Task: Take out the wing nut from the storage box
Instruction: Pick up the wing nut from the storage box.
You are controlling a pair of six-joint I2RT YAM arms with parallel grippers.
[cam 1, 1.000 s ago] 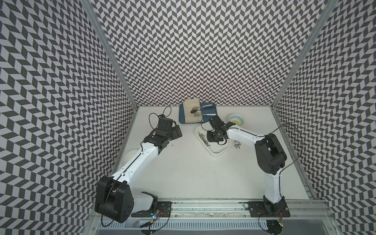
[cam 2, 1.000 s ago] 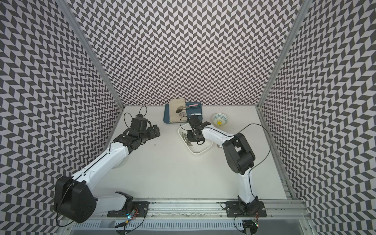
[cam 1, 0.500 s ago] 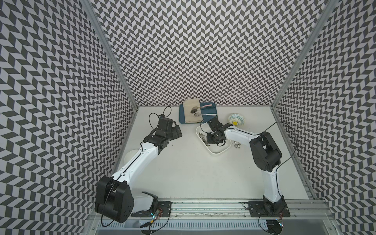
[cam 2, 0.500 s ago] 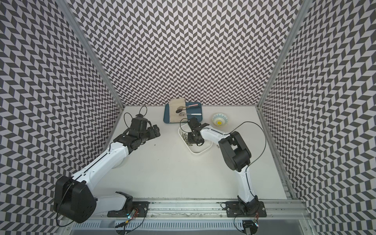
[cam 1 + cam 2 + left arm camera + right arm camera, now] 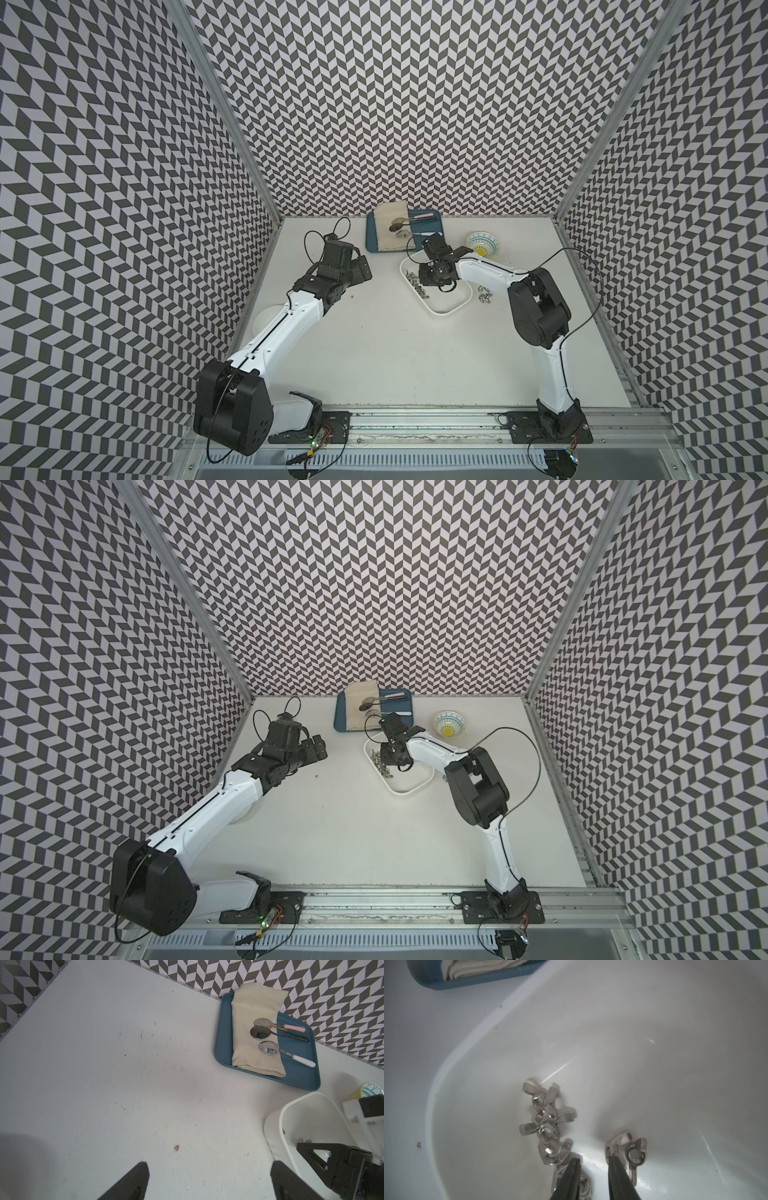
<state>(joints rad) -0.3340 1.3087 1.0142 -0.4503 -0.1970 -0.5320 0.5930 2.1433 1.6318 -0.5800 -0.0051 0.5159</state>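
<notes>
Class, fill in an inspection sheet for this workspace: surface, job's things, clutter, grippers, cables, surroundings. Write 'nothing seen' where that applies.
Surface: white table, scuffed, one small speck.
Job's things: storage box holds a row of wing nuts; a few loose nuts lie on the table beside it.
Clutter: blue tray with cloth and four spoons; patterned bowl.
Grippers: left gripper open above bare table; right gripper inside the box, jaws slightly apart, nothing between them.
Cables: black cable arcs free beside the right arm.
Surroundings: chevron walls, metal rail in front.
</notes>
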